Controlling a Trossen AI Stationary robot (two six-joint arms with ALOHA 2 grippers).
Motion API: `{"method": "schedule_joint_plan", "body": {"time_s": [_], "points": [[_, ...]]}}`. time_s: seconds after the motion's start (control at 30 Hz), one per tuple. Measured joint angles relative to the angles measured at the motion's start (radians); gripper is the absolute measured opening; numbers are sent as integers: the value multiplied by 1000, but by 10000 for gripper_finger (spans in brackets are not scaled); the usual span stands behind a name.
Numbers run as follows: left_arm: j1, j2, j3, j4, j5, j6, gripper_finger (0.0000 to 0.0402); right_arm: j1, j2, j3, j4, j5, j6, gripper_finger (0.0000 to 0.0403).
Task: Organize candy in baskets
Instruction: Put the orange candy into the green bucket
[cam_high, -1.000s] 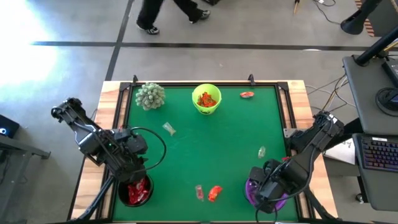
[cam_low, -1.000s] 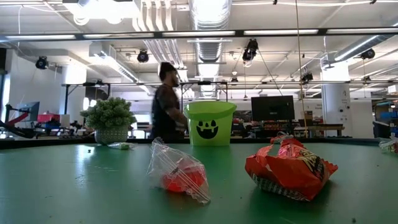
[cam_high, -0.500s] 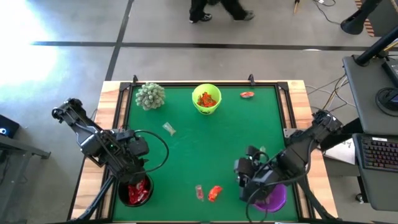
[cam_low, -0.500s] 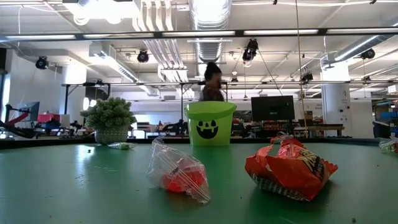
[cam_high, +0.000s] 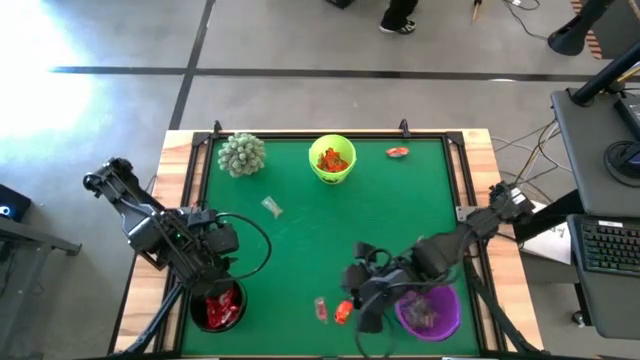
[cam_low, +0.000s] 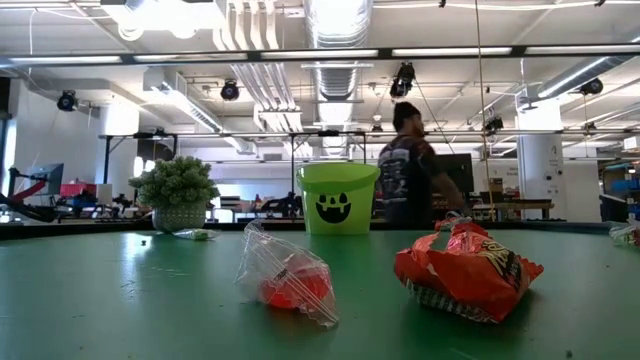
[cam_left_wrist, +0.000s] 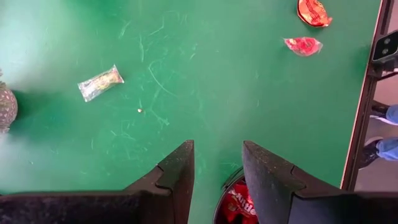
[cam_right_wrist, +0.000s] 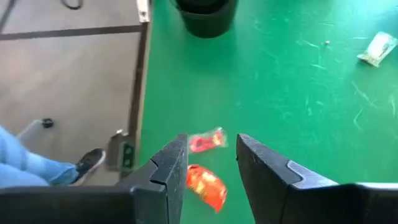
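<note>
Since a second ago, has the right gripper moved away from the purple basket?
Yes. The right gripper has swung from above the purple basket toward the left arm's side, now near the orange candy.

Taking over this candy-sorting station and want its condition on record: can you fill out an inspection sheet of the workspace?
Surface: green felt tabletop, scuffed.
Job's things: lime green plastic basket holds orange candy; black basket holds red candy; purple basket. Loose: orange wrapped candy, clear-wrapped red candy, pale clear candy, red candy.
Clutter: spiky pale-green ball plant.
Grippers: left gripper open above black basket; right gripper open above the orange candy.
Cables: black loop at left arm.
Surroundings: person passing behind.
</note>
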Motion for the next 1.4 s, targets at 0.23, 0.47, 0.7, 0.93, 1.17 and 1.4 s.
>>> {"method": "schedule_joint_plan", "body": {"time_s": [0.23, 0.47, 0.7, 0.93, 1.17, 1.4], "points": [[0, 0, 0, -12, -1, 0, 117, -35, 65, 0, 2, 0, -122, 117], [0, 0, 0, -34, -1, 1, 117, -49, 90, 0, -1, -79, -205, 116], [0, 0, 0, -34, -1, -7, 117, -48, 123, 0, -44, -181, -153, 134], [0, 0, 0, -34, -4, -34, 117, -48, 116, 0, -98, -226, -247, 179], [1, 0, 0, -34, -87, -80, 117, -82, 114, -10, -109, -390, -527, 182], [1, 0, 0, -34, -91, -201, 117, -114, 175, -22, -83, -419, -662, 171]]}}
